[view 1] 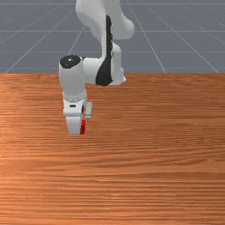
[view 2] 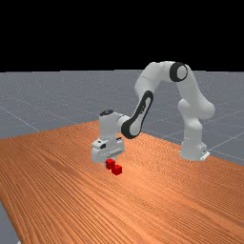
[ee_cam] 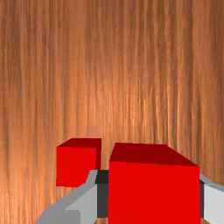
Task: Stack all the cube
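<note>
In the far view my gripper [view 2: 110, 162] is low over the table with a red cube [view 2: 110, 165] between its fingers. A second red cube [view 2: 117, 170] lies just to the far view's right of it. The wrist view has the gripper [ee_cam: 154, 193] shut on the large red cube [ee_cam: 154, 194], one dark pad against each side. The other cube [ee_cam: 78, 166] looks smaller and lower, beside one finger, which covers its corner. In the front view, a red patch [view 1: 82, 127] shows beside the hand; which cube it is, I cannot tell.
The wooden table [view 2: 62, 186] extends around both cubes. In the far view the arm reaches in from its base [view 2: 193, 150] at the right, above the table. The second cube stands close beside the finger.
</note>
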You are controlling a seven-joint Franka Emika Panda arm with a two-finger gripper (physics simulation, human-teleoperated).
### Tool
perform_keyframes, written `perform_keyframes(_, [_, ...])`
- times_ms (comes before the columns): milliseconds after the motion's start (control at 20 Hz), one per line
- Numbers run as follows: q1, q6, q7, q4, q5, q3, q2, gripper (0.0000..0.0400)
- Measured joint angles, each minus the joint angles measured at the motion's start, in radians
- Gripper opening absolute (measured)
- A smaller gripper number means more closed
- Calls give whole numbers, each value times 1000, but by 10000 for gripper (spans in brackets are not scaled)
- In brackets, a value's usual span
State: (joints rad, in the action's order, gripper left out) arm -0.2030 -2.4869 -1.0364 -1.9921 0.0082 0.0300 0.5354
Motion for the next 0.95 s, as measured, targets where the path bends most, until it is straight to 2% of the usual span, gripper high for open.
perform_keyframes(150, [-9,-52,-16,-50,6,-5,-23,198])
perform_keyframes(300, [0,-21,8,-39,3,2,-21,198])
perform_keyframes(700, [-20,-67,-31,-155,19,-9,-85,198])
perform_keyframes(850, [-11,-74,-15,-154,3,1,-76,198])
perform_keyframes(900, [-3,-86,-3,-157,-8,9,-73,278])
perform_keyframes(950, [1,-91,2,-157,-12,12,-69,327])
